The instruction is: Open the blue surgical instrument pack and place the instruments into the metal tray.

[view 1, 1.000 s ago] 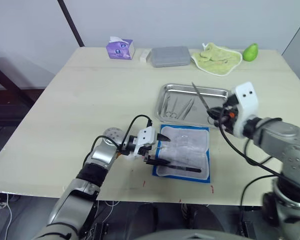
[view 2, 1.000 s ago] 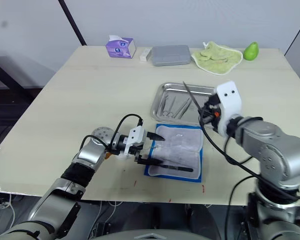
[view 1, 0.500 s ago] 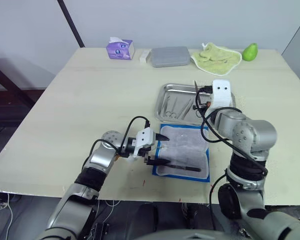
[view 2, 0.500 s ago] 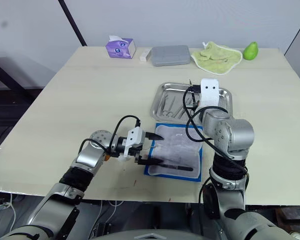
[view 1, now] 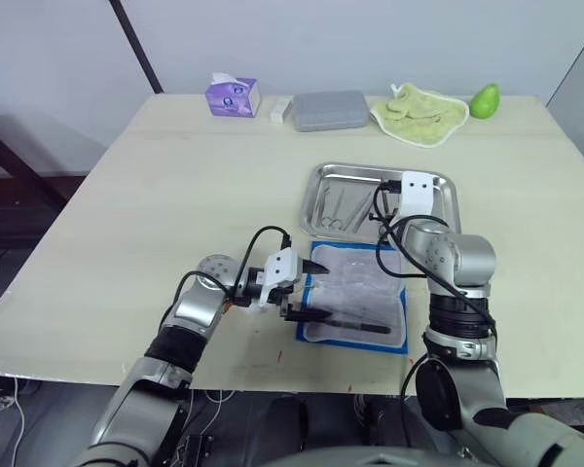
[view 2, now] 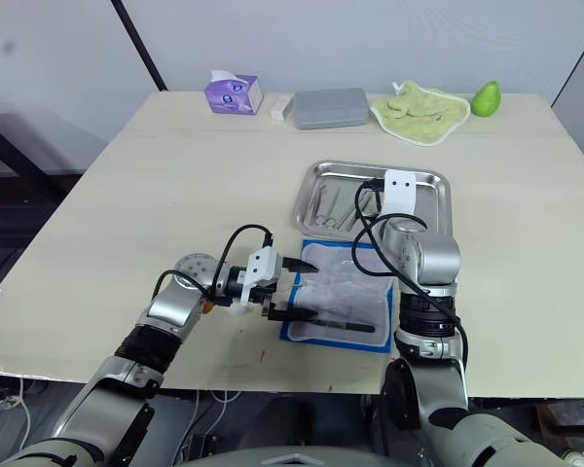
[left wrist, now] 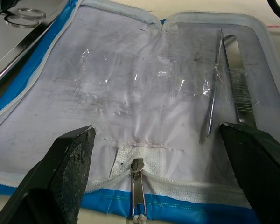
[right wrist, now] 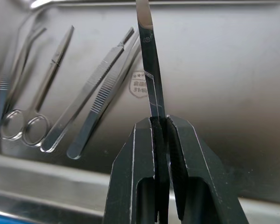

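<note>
The blue surgical instrument pack (view 1: 355,297) lies open near the table's front edge, white lining up. Two thin steel instruments (left wrist: 212,93) sit in its clear pockets. My left gripper (view 1: 302,288) is open at the pack's left edge by the zipper (left wrist: 137,169), one finger on each side. Behind the pack is the metal tray (view 1: 316,185), with several instruments (view 1: 341,206) at its left end, among them forceps (right wrist: 98,88) and scissors (right wrist: 23,126). My right gripper (right wrist: 159,126) is shut on a thin steel instrument (right wrist: 149,60), held low over the tray floor (right wrist: 224,70).
Along the table's far edge are a purple tissue box (view 1: 233,95), a small white block (view 1: 280,109), a grey flat box (view 1: 331,109), a green cloth (view 1: 420,105) and a green pear (view 1: 485,100). The right forearm is to the right of the pack.
My right arm swung in from the right and lowered its held instrument from above the tray down close to the tray floor. The left gripper and pack stayed put.
</note>
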Robot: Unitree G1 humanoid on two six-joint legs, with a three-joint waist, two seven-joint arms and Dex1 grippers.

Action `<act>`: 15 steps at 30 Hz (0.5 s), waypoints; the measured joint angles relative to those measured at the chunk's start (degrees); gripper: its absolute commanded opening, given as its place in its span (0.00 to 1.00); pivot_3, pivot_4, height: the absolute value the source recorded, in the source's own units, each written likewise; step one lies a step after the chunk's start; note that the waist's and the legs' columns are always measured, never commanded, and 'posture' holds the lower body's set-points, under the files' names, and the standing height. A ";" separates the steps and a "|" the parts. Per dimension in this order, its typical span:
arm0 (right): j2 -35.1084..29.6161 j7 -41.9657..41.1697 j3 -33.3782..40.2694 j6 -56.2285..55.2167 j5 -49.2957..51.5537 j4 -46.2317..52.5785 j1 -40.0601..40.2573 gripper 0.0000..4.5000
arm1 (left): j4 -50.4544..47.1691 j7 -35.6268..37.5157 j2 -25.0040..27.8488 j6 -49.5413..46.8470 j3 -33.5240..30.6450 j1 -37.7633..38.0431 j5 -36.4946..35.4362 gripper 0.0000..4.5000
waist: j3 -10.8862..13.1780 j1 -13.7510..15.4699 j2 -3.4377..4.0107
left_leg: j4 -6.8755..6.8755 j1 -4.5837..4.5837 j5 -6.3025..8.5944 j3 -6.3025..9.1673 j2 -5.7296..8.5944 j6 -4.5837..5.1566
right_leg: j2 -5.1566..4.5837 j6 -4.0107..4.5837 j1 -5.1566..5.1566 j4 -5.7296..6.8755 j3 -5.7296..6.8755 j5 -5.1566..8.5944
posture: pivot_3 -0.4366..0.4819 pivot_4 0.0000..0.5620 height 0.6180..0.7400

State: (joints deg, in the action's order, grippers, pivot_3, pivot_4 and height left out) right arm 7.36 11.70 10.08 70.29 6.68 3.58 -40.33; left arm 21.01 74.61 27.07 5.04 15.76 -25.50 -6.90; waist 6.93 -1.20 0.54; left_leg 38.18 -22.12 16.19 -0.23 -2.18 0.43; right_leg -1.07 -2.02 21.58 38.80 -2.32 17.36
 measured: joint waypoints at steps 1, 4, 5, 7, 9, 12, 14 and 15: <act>0.00 0.02 -0.04 -0.36 -0.04 -0.48 0.00 0.01 | -0.03 0.00 0.01 -0.07 -0.01 0.00 0.00 1.00 | 0.00 0.00 0.00 | 0.00 0.00 0.00 -0.01 0.00 0.00 | 0.00 0.00 0.00 0.00 -0.01 0.00 | 0.48 0.27 1.00; -0.03 0.06 -0.05 -1.26 -0.18 -2.50 -0.59 0.01 | -0.14 0.00 0.07 -0.13 -0.10 0.16 -0.11 1.00 | 0.00 -0.07 0.00 | -0.03 0.03 0.00 -0.05 -0.01 0.00 | 0.00 0.00 0.00 0.00 -0.05 0.00 | 0.48 0.27 1.00; -0.09 0.06 -0.06 -1.65 -0.18 -2.88 -0.74 0.01 | -0.22 0.01 0.09 -0.13 -0.19 0.28 -0.15 1.00 | 0.00 -0.12 0.00 | -0.04 0.03 0.00 -0.06 -0.01 0.00 | 0.00 0.00 0.00 0.00 -0.06 0.00 | 0.48 0.27 1.00; -0.26 0.07 -0.05 -2.08 -0.21 -3.94 -1.25 0.01 | -0.32 0.08 0.20 -0.13 -0.49 0.56 -0.28 1.00 | 0.00 -0.35 0.00 | -0.05 0.04 0.00 -0.07 -0.02 0.00 | 0.00 0.00 0.00 -0.01 -0.07 0.00 | 0.48 0.27 1.00; -0.40 0.10 -0.01 -2.77 -0.25 -5.07 -1.42 0.01 | -0.32 0.17 0.49 -0.04 -0.72 0.86 -0.62 1.00 | 0.00 -0.74 0.00 | -0.08 0.05 0.00 -0.07 -0.03 0.00 | -0.01 0.00 0.00 -0.01 -0.07 0.00 | 0.48 0.27 1.00; -0.61 0.13 0.15 -3.45 -0.30 -6.30 -1.56 0.01 | -0.32 0.23 0.65 0.04 -0.79 0.98 -0.72 1.00 | 0.00 -0.94 0.00 | -0.10 0.06 0.00 -0.07 -0.04 0.00 | 0.00 0.00 0.00 -0.01 -0.07 0.00 | 0.48 0.27 1.00; -0.63 0.14 0.18 -3.52 -0.30 -6.53 -1.68 0.01 | -0.32 0.23 0.66 0.06 -0.79 0.99 -0.74 1.00 | 0.00 -0.96 0.00 | -0.11 0.07 0.00 -0.07 -0.04 0.00 | 0.00 0.00 0.00 -0.01 -0.07 0.00 | 0.48 0.27 1.00; -0.64 0.15 0.19 -3.64 -0.31 -6.73 -1.77 0.01 | -0.32 0.23 0.66 0.06 -0.79 1.01 -0.76 1.00 | 0.00 -0.97 0.00 | -0.11 0.07 0.00 -0.07 -0.04 0.00 | 0.00 0.00 0.00 -0.01 -0.08 0.00 | 0.48 0.27 1.00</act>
State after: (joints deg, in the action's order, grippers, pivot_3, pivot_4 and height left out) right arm 6.72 11.85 10.27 66.65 6.37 -3.15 -42.10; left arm 20.69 74.84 27.73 5.10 14.97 -24.49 -7.66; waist 6.94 -2.17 0.54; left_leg 38.07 -22.04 16.19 -0.30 -2.23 0.43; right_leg -1.07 -2.02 21.58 38.79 -2.40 17.36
